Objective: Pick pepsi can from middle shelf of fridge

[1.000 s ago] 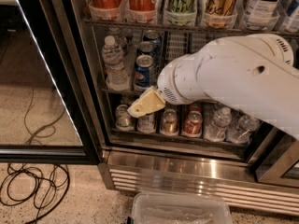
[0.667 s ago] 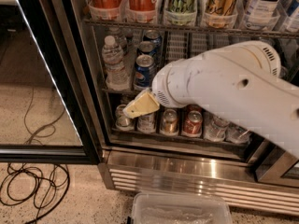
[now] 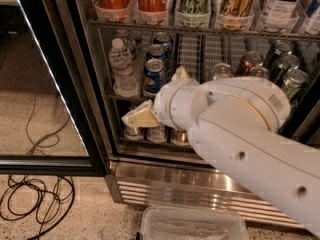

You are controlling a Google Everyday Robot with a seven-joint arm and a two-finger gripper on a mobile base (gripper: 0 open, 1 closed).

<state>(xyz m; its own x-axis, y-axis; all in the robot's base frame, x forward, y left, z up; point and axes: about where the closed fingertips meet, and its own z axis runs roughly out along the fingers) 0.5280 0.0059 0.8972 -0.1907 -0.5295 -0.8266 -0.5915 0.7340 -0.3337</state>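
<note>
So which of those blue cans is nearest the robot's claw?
The front pepsi can on the middle shelf, beside the water bottle. The two blue cans behind it sit deeper; the gripper hangs just below it.

pepsi can [image 3: 154,76]: blue, silver-topped, upright on the middle shelf [image 3: 125,96]
gripper [image 3: 139,118]: at the can's 5 o'clock, level with the shelf's edge
</note>
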